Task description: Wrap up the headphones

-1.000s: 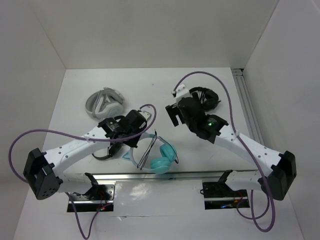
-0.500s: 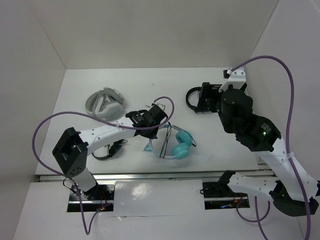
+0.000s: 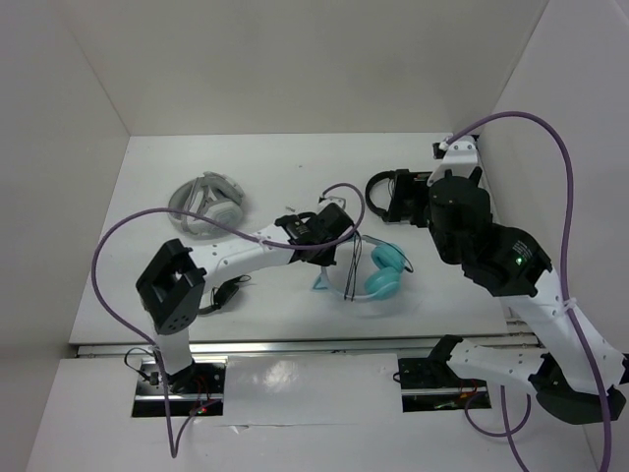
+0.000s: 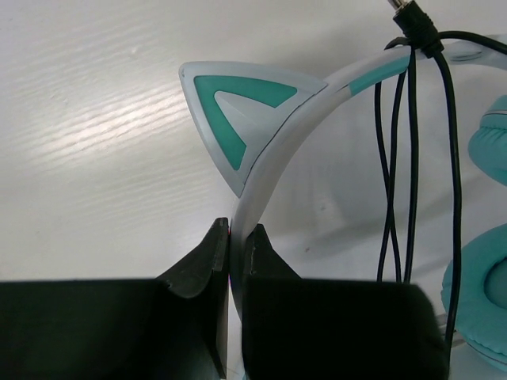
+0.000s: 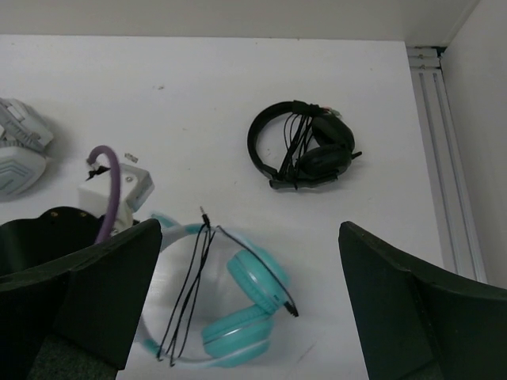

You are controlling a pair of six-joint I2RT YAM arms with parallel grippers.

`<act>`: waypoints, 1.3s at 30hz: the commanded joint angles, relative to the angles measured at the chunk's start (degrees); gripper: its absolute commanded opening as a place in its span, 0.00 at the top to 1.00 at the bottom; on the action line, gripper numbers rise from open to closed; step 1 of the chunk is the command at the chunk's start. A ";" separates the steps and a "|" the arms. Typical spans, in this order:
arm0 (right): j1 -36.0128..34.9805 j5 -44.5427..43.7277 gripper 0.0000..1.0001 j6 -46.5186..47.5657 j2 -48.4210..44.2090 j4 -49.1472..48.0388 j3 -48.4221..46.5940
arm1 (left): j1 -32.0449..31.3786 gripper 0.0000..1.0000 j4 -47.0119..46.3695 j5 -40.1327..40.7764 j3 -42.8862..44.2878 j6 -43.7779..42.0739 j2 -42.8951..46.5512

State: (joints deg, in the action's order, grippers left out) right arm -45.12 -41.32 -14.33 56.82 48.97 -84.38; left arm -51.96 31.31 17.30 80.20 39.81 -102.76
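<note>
With your left pincer [image 4: 235,236] clenched on the headphones [image 4: 261,150] and right pincer [image 5: 249,229] released, the cable [image 4: 411,158] looks largely wrapped, so next carry them further right, set them down and let go.

No word, brand, number or sign can be read in any of the views; the teal over-ear headphones [image 3: 380,282] with the pale blue cat-eared headband show only plain, unlettered plastic, close up as well as from above
</note>
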 commanded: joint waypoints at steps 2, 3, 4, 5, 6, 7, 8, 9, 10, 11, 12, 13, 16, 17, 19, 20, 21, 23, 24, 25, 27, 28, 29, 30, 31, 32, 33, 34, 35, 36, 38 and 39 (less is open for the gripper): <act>-0.23 -2.18 0.00 -3.85 0.22 4.80 -6.22 | -2.79 1.00 -6.26 2.81 9.25 3.61 -8.47; -0.23 -2.97 0.00 -4.48 0.22 5.95 -7.45 | -3.31 1.00 -6.26 3.35 13.53 4.13 -10.51; -0.23 -2.98 0.00 -5.00 0.83 7.01 -8.60 | -3.93 1.00 -5.22 3.35 15.92 4.13 -12.53; -0.23 -2.98 0.00 -5.01 0.84 7.80 -10.78 | -3.93 1.00 -4.51 4.05 18.12 4.65 -14.73; -0.23 -2.98 0.00 -5.53 0.84 9.11 -11.59 | -3.93 1.00 -3.72 4.75 20.32 5.79 -18.49; 0.29 -2.98 0.00 -5.54 0.84 9.65 -12.29 | -3.93 1.00 -1.19 5.54 24.61 6.85 -20.27; 0.30 -2.98 0.00 -5.54 0.84 9.65 -13.43 | -3.93 1.00 -0.38 6.60 26.39 7.64 -21.77; 0.30 -2.98 0.00 -5.54 0.23 10.35 -13.44 | -3.93 1.00 0.15 6.61 27.89 8.17 -23.09; 0.30 -2.98 0.00 -5.54 0.22 11.05 -13.97 | -3.93 1.00 0.15 6.61 29.03 8.87 -25.10; 0.30 -2.98 0.00 -5.54 -0.30 11.06 -13.97 | -4.46 1.00 0.15 5.82 30.61 8.88 -25.90; 0.82 -2.98 0.00 -5.54 -0.30 11.58 -13.97 | -4.46 1.00 0.15 5.82 31.32 9.75 -26.69; 0.83 -2.98 0.00 -5.54 -0.30 11.59 -13.97 | -4.46 1.00 0.15 5.82 31.85 10.28 -28.18; 1.35 -1.49 0.00 -5.54 -0.30 11.59 -13.36 | -4.46 1.00 0.77 6.43 32.38 12.65 -30.04; 1.35 -1.48 0.00 -5.54 -0.91 11.06 -13.36 | -4.46 1.00 0.77 6.43 32.38 12.66 -31.17; 1.35 -0.69 0.00 -5.54 -0.92 10.36 -11.87 | -4.46 1.00 0.07 4.50 32.38 12.66 -31.97; 1.35 -0.69 0.00 -5.54 -0.92 10.36 -11.86 | -4.46 1.00 0.07 4.50 32.38 12.66 -31.98; 1.35 -0.69 0.00 -5.54 -0.92 10.36 -11.08 | -4.46 1.00 0.07 3.54 32.38 13.44 -32.50; 1.35 -0.69 0.00 -5.54 -0.92 9.74 -10.37 | -4.46 0.91 -0.46 3.01 30.81 14.06 -32.50; 1.35 -0.69 0.00 -5.54 -0.92 9.74 -10.37 | -4.46 0.86 -0.46 3.00 30.28 14.06 -31.98; 1.35 -0.69 0.00 -5.54 -0.92 9.74 -9.85 | -4.46 0.80 -0.46 3.00 29.67 14.06 -30.93; 1.35 -0.16 0.00 -5.54 -0.92 9.13 -9.84 | -4.46 0.65 -1.16 3.61 27.74 14.06 -29.61; 1.35 -0.16 0.00 -5.54 -0.92 9.13 -9.84 | -4.46 0.62 -2.12 3.62 27.12 14.06 -28.99; 1.35 0.45 0.00 -5.54 -0.92 9.13 -9.84 | -4.46 0.58 -2.65 3.62 26.59 13.46 -27.86; 1.35 0.45 0.00 -5.54 -0.92 9.13 -9.84 | -4.46 0.51 -2.66 3.10 26.58 13.45 -27.85; 1.35 0.97 0.00 -5.54 -0.92 9.13 -9.84 | -4.46 0.48 -2.66 3.09 26.06 13.45 -26.97; 1.35 0.98 0.00 -5.54 -0.40 9.13 -9.84 | -4.98 0.45 -2.66 2.57 26.06 13.45 -26.36; 1.35 0.98 0.00 -5.54 -0.39 9.13 -9.84 | -4.99 0.43 -2.66 2.56 25.19 13.45 -24.78; 1.35 1.59 0.00 -5.54 -0.39 9.13 -9.84 | -4.99 0.26 -2.66 2.56 24.13 13.45 -23.72; 1.35 1.59 0.00 -5.54 -0.39 9.13 -9.84 | -4.99 0.25 -3.35 3.26 23.43 13.45 -22.67; 1.35 2.20 0.00 -5.01 -0.39 8.60 -10.36 | -5.51 0.19 -3.36 3.96 22.81 13.45 -21.44; 1.35 2.21 0.00 -5.01 -0.39 8.60 -10.37 | -5.52 0.00 -3.98 5.62 21.57 13.45 -17.75; 1.35 2.21 0.00 -5.01 0.30 8.60 -10.37 | -6.12 0.00 -3.98 6.42 20.96 12.84 -16.52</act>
State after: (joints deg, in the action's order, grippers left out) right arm -44.10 -39.57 -19.27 56.53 58.54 -94.19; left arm -56.97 28.75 21.15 101.56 52.64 -126.06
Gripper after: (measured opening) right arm 0.999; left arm 0.983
